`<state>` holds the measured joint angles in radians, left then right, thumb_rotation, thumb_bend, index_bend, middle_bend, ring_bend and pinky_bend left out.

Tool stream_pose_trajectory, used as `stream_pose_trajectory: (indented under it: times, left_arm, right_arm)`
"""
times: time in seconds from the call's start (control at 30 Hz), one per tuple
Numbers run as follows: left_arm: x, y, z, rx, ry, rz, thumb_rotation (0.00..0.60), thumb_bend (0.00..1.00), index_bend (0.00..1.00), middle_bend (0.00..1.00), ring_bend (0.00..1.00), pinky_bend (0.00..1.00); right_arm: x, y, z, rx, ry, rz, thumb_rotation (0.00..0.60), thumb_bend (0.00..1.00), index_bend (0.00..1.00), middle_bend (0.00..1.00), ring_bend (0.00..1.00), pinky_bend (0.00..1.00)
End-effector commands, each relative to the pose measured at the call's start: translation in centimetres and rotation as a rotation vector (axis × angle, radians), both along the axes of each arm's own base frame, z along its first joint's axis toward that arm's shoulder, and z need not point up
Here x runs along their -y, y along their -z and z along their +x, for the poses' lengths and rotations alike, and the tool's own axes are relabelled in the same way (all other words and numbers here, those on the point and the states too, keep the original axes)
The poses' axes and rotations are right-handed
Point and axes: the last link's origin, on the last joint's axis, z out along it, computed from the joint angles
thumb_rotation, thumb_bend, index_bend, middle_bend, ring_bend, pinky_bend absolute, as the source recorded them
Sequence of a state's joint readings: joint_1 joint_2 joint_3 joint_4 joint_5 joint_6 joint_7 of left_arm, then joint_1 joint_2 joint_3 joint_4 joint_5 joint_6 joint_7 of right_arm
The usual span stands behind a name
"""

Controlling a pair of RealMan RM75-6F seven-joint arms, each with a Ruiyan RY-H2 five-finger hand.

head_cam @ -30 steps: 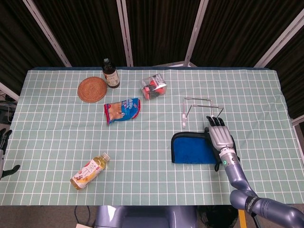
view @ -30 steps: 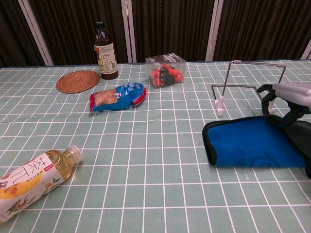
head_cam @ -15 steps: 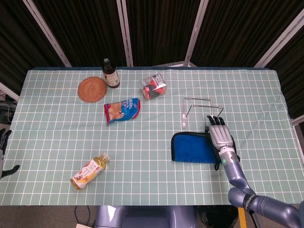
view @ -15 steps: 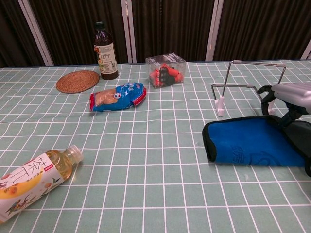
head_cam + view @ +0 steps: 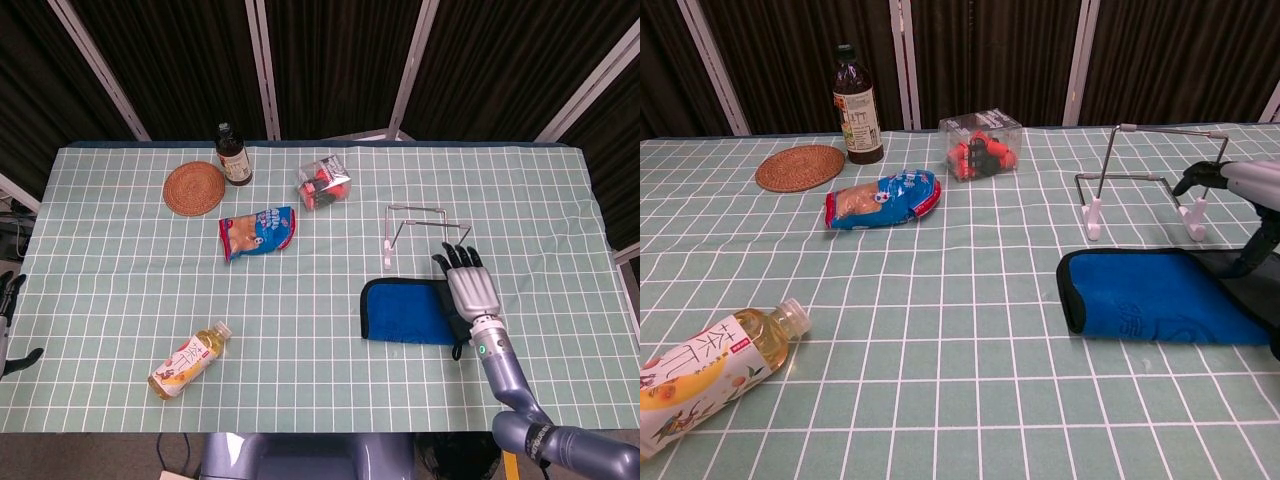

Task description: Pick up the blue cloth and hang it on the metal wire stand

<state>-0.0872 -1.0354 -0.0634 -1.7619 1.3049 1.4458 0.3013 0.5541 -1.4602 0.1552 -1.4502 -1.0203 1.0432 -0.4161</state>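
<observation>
One moment on, I've lifted my right robot hand [image 5: 472, 291], fingers spread and empty, off the flat blue black-edged cloth [image 5: 405, 312]; it lies ungrasped before the metal wire stand [image 5: 424, 230].

blue cloth [image 5: 402, 312] flat, folded | metal wire stand [image 5: 425, 233] upright, just behind

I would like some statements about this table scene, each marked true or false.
1. The blue cloth hangs on the wire stand. False: it lies flat on the table.
2. The right hand is at the cloth's right edge. True.
3. The tea bottle stands upright. False: it lies on its side.
4. The dark bottle stands beside the round coaster. True.
5. The snack bag rests on the coaster. False: it lies apart from it.
</observation>
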Motion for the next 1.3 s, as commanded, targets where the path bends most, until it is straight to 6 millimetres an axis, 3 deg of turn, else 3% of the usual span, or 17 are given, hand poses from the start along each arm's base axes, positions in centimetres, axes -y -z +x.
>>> stream_pose_trajectory:
  times: [0.03,0.23,0.43,0.77,1.3]
  left_arm:
    - [0.1,0.0,0.1,0.002,0.005,-0.001,0.600,0.00,0.00,0.00,0.00,0.00]
    - [0.4,-0.1,0.3,0.007,0.019,-0.003,0.600,0.00,0.00,0.00,0.00,0.00]
    - [0.5,-0.1,0.7,0.010,0.033,0.000,0.600,0.00,0.00,0.00,0.00,0.00]
    - [0.3,0.1,0.7,0.001,0.030,0.000,0.600,0.00,0.00,0.00,0.00,0.00]
    - [0.1,0.4,0.4,-0.007,0.012,-0.003,0.600,0.00,0.00,0.00,0.00,0.00]
  right_arm:
    - [-1.7,-1.2,-0.3,0.013,-0.026,0.016,0.600,0.01,0.15,0.00,0.00,0.00]
    - [-6.4,-3.6,-2.5,-0.036,-0.109,0.064,0.600,0.05,0.23,0.00,0.00,0.00]
    - [-9.0,-4.3,-5.4,-0.170,-0.260,0.074,0.600,0.09,0.36,0.00,0.00,0.00]
    - [-8.6,-2.3,-6.7,-0.245,-0.393,0.081,0.600,0.23,0.42,0.00,0.00,0.00]
    - [-8.0,-0.8,-7.5,-0.342,-0.476,0.094,0.600,0.24,0.43,0.00,0.00,0.00]
